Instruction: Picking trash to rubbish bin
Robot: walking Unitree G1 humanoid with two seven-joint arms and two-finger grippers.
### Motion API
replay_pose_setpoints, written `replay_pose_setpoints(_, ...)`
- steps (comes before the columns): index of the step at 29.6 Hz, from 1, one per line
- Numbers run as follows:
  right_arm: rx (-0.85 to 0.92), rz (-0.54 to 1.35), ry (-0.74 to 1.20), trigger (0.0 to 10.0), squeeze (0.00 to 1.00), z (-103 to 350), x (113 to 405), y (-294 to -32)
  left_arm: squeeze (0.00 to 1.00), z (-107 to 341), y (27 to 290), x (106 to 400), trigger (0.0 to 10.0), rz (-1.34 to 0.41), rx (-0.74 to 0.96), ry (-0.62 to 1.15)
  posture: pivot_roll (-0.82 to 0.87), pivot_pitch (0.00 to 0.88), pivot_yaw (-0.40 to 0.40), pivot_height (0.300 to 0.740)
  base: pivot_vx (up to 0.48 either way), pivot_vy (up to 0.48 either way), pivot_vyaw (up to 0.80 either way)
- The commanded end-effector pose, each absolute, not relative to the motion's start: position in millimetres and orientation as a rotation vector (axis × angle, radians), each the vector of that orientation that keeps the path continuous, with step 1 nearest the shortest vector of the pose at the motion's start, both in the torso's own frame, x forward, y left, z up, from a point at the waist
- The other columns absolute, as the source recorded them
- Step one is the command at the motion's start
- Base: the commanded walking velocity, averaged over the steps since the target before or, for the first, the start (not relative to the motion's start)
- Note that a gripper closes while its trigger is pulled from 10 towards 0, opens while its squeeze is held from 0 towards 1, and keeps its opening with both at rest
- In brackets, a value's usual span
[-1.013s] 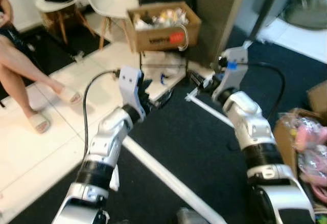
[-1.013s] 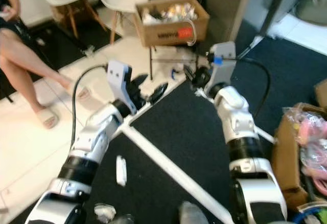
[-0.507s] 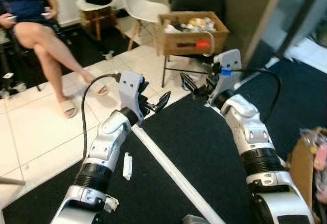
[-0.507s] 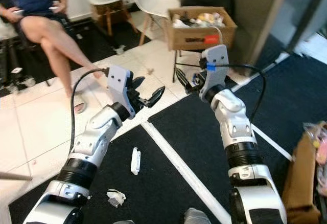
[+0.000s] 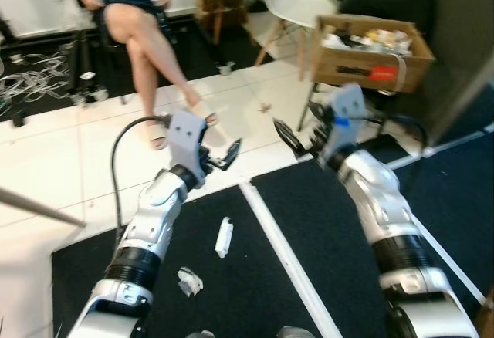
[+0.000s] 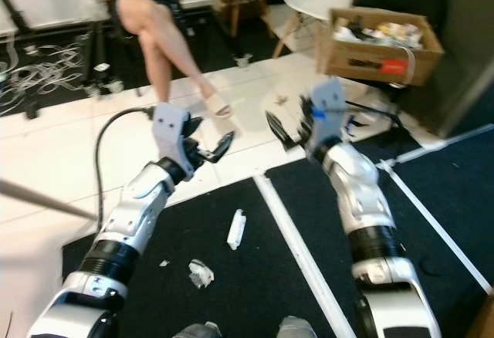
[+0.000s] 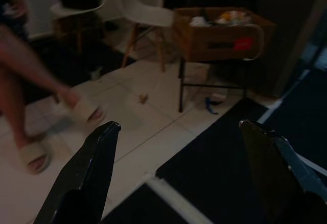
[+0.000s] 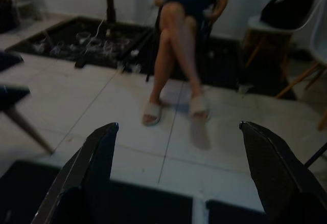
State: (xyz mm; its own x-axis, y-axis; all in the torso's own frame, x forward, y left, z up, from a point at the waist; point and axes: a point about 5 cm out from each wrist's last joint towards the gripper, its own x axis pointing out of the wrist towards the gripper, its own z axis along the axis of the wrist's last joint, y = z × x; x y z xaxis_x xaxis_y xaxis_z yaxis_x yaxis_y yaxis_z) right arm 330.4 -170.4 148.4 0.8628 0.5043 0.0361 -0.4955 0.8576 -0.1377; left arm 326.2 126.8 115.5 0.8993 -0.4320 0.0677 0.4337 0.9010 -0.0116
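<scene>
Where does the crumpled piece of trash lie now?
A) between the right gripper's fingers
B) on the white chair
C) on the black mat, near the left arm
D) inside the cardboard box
C: the crumpled piece of trash lies on the black mat, beside the left arm.

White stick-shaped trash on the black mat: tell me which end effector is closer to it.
Left. The left end effector hangs above and just left of the white stick-shaped trash; the right end effector is higher, farther off to its right.
</scene>
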Motion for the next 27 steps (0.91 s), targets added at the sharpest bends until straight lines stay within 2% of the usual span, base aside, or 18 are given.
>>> replay_pose_setpoints(1,-0.128,0.546,-0.098,10.0,0.0,151.6,324.4,-170.3,0.0,111.0,128.3,322.4,10.0,-0.453,-0.019,-0.061,-0.07,0.0,-0.015,0.74,0.0,0.0,0.77)
replay_pose_setpoints(8,-0.032,0.552,-0.101,10.0,0.0,139.5,294.4,-181.4,0.0,107.3,127.9,307.8,10.0,-0.501,-0.083,-0.121,-0.12,0.0,-0.007,0.74,0.0,0.0,0.77)
replay_pose_setpoints(17,0.05,0.683,-0.131,10.0,0.0,147.5,292.7,-158.7,0.0,109.4,117.3,306.2,10.0,-0.572,-0.126,-0.141,-0.12,0.0,-0.004,0.74,0.0,0.0,0.77)
replay_pose_setpoints(27,0.108,0.693,-0.106,10.0,0.0,144.6,294.7,-160.0,0.0,115.3,115.9,307.7,10.0,-0.613,-0.138,-0.159,-0.11,0.0,0.005,0.74,0.0,0.0,0.75)
